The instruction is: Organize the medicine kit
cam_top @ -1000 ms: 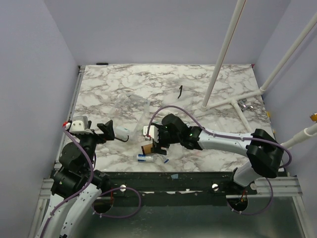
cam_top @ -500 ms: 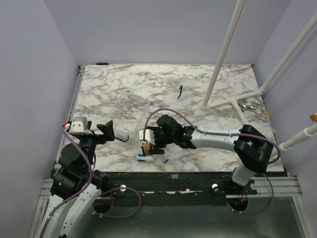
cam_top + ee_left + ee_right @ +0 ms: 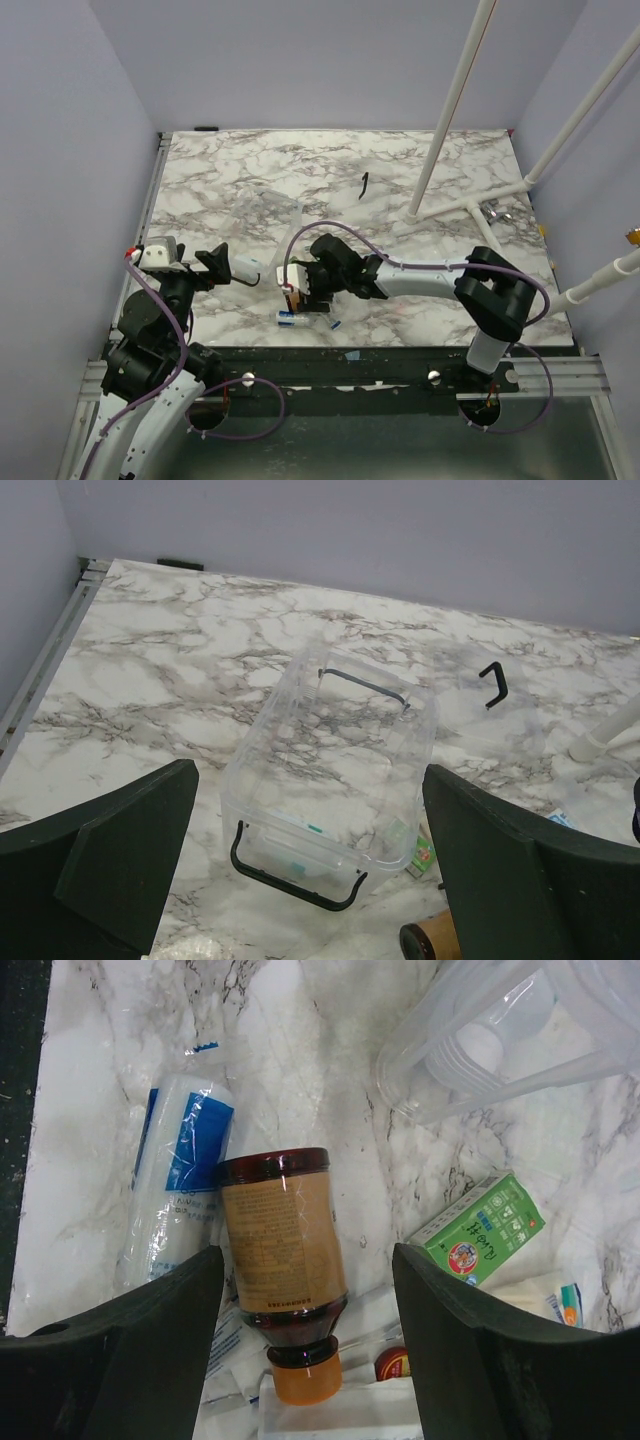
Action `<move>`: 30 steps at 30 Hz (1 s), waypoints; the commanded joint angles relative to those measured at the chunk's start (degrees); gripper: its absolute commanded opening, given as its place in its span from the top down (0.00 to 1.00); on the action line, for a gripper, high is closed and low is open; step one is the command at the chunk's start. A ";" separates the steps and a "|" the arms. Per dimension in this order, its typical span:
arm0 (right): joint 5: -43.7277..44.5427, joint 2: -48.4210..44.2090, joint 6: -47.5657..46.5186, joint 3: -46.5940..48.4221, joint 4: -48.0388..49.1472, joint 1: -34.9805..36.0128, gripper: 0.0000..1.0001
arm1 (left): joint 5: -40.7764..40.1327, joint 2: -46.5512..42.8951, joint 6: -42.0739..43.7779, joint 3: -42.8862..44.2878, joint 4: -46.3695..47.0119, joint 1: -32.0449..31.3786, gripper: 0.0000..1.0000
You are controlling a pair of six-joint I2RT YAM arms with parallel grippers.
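The medicine kit (image 3: 268,210) (image 3: 330,770) is a clear plastic box with a black handle (image 3: 295,880), standing on the marble table left of centre. My left gripper (image 3: 222,265) (image 3: 308,772) hovers open just short of its handle end, holding nothing. My right gripper (image 3: 300,290) (image 3: 307,1255) is open and straddles a brown bottle (image 3: 283,1235) (image 3: 295,297) that lies on its side, orange cap (image 3: 305,1380) towards the wrist. Neither of the fingers (image 3: 120,1350) touches the bottle. A corner of the kit (image 3: 500,1030) shows at the right wrist view's upper right.
A blue-and-white packet (image 3: 180,1175) (image 3: 293,318) lies beside the bottle. A green box (image 3: 478,1228) (image 3: 427,848) sits against the kit's near corner, with a small red-capped tin (image 3: 392,1362) nearby. A black hook (image 3: 365,186) lies further back. White poles (image 3: 450,110) rise at the right.
My right arm has reached further left, bringing its gripper down over the brown bottle. The left arm and the kit have stayed still.
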 commanded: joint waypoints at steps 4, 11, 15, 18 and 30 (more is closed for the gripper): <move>-2.00 2.87 0.69 2.01 -2.87 0.73 0.34 | 0.41 -0.77 0.30 -0.51 0.72 -0.43 0.02; -2.07 3.64 1.70 2.41 -4.23 0.92 0.64 | 0.49 -0.81 0.30 -0.60 0.67 -0.43 0.02; -1.20 2.17 2.38 1.15 -2.18 0.92 0.71 | 0.43 -0.85 0.34 -0.52 0.67 -0.43 0.02; 0.09 0.40 2.85 1.02 -1.62 0.93 0.76 | 0.27 -0.88 0.31 -0.47 0.64 -0.43 0.02; 6.05 -10.87 3.65 2.19 -8.44 0.90 0.79 | 0.49 -1.03 0.30 -0.56 0.67 -0.74 0.02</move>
